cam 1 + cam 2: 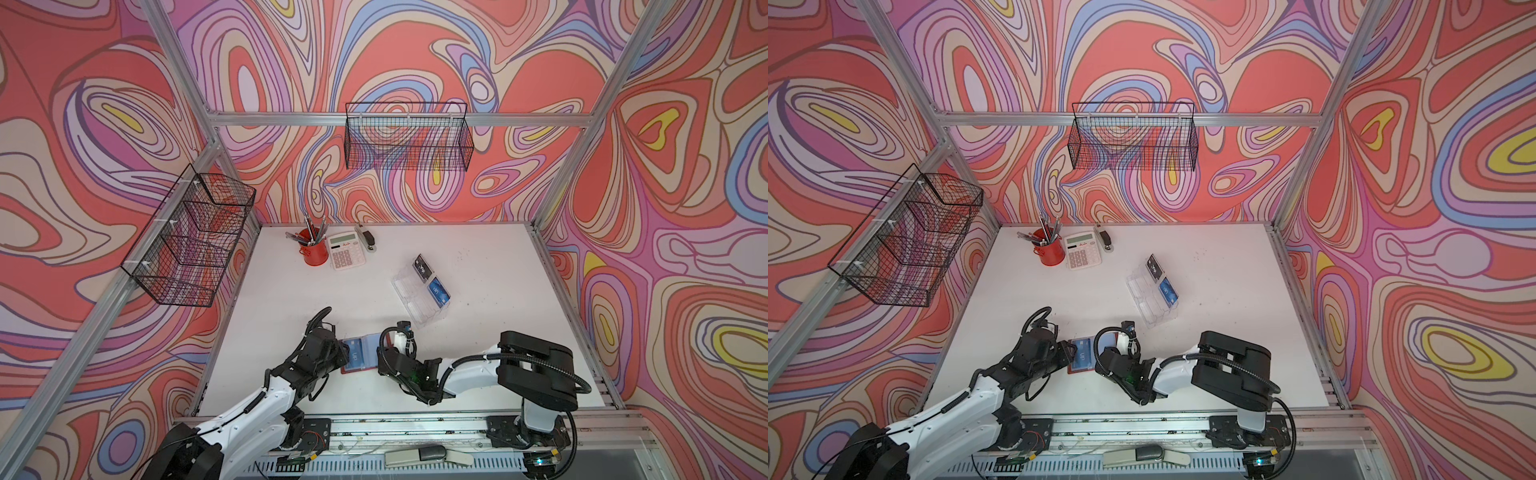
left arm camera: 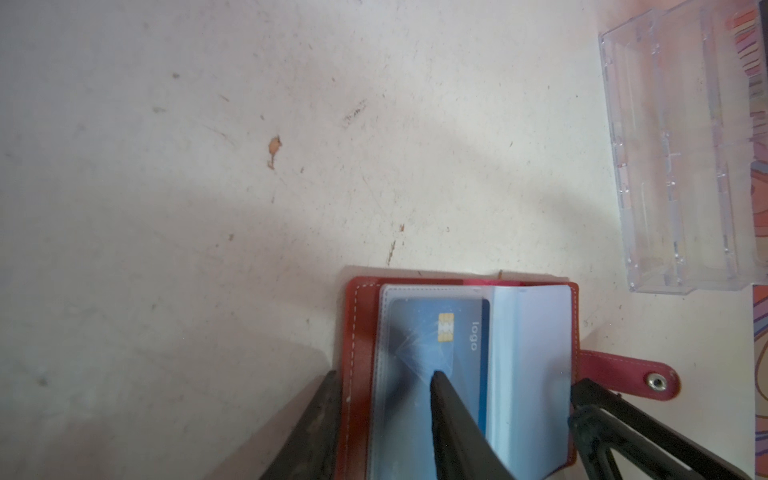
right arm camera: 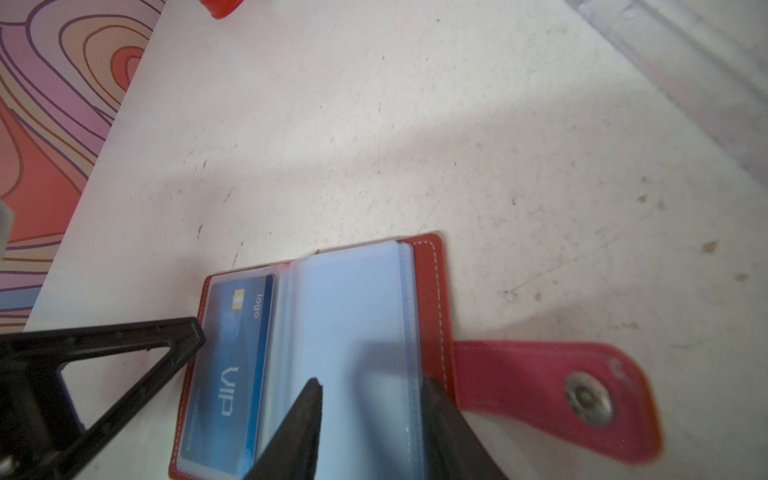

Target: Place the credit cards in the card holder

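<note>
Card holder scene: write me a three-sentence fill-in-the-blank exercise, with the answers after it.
The card holder lies ____ on the table.
The credit card in its sleeve is ____ in colour.
The pen cup beside the calculator is ____.
Answers: open; blue; red.

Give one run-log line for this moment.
card holder: open; blue card: in sleeve; left gripper: open, at that card; right gripper: open, at clear sleeves; stand: black card, other blue card

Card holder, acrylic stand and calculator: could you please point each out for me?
Card holder (image 3: 444, 299), right wrist view, red cover edge.
Acrylic stand (image 1: 409, 293), a top view, clear tier.
Calculator (image 1: 347, 259), a top view, keypad.
</note>
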